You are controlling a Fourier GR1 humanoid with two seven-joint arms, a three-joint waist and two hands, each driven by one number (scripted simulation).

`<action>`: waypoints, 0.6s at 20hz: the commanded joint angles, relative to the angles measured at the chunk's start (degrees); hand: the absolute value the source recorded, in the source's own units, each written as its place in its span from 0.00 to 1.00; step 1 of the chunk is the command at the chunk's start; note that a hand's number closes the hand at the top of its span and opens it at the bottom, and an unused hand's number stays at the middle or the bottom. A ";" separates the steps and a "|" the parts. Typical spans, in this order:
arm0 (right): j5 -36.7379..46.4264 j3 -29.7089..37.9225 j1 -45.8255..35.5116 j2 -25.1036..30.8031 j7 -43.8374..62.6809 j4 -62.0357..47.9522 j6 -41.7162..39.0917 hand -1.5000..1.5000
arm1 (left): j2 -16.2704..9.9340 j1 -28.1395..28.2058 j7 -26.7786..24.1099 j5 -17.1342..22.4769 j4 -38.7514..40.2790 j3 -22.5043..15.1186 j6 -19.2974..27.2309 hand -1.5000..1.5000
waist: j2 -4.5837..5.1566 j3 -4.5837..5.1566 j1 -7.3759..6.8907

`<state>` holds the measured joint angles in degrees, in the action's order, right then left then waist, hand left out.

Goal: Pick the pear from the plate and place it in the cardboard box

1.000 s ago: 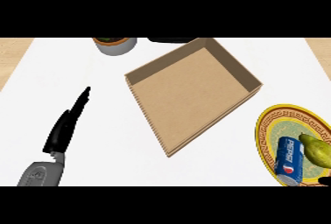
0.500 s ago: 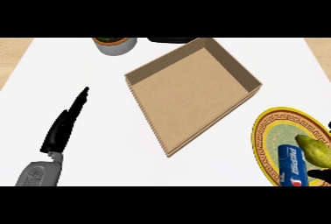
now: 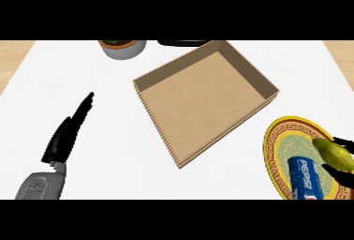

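A yellow-green pear (image 3: 334, 153) lies on the right part of a yellow-rimmed plate (image 3: 275, 140) at the lower right. Only the black fingers of my right hand (image 3: 343, 177) show at the right edge, curled round the pear from above and below. The rest of that hand is out of view. The open cardboard box (image 3: 207, 101) sits in the middle of the counter, left of the plate, with nothing in it. My left hand (image 3: 66, 137) rests at the lower left with straight fingers, far from both.
A blue Pepsi can (image 3: 304, 177) lies on the plate just left of the pear. A grey pot with a plant (image 3: 123, 48) and a dark object (image 3: 183, 43) stand at the counter's far edge behind the box.
The pear has shifted slightly left and up on the plate as my right hand's fingers came round it. The can slid a little toward the near edge. The left hand stayed still.
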<state>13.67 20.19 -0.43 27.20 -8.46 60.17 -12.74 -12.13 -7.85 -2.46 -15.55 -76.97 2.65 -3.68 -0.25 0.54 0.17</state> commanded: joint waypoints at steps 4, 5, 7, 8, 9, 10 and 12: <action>4.01 1.89 -3.19 0.46 -4.43 -4.61 8.97 1.00 | -0.05 0.04 1.74 -0.69 -1.93 0.24 -0.30 0.50 | 0.25 -0.56 -0.32; 6.62 -0.31 -4.67 -2.62 -4.94 -6.65 12.93 1.00 | 0.03 1.54 -0.33 -0.41 -2.09 -0.04 -0.90 0.50 | 0.27 -0.56 -0.46; 5.52 0.65 -3.42 -2.08 -2.09 -2.82 12.50 1.00 | 1.75 2.00 1.82 -1.79 -2.90 -0.86 0.67 0.50 | 0.23 -0.54 -0.25; 3.93 0.50 0.51 -3.03 1.18 5.28 10.86 1.00 | -0.93 -0.65 3.38 0.21 -2.86 1.92 -1.58 0.50 | 0.17 -0.52 0.02; 4.52 1.59 1.18 -2.90 -0.63 3.95 13.15 1.00 | -0.22 -1.52 -3.74 -0.51 4.90 2.21 -0.34 0.50 | 0.25 -0.51 0.16; 4.63 2.60 -0.02 -0.61 0.13 2.55 12.28 1.00 | -0.46 2.11 -1.06 -0.55 -1.08 1.34 -1.28 0.50 | 0.21 -0.53 -0.12; 14.86 -6.00 -5.98 -9.36 11.13 6.19 24.68 1.00 | -0.21 -0.44 1.17 -0.32 -1.08 0.40 -2.01 0.50 | 0.27 -0.39 -1.40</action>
<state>20.64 20.12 -2.07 23.78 -7.11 62.57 2.22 -11.75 -7.33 -2.78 -16.40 -77.28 3.21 -4.14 -0.17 0.40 -0.05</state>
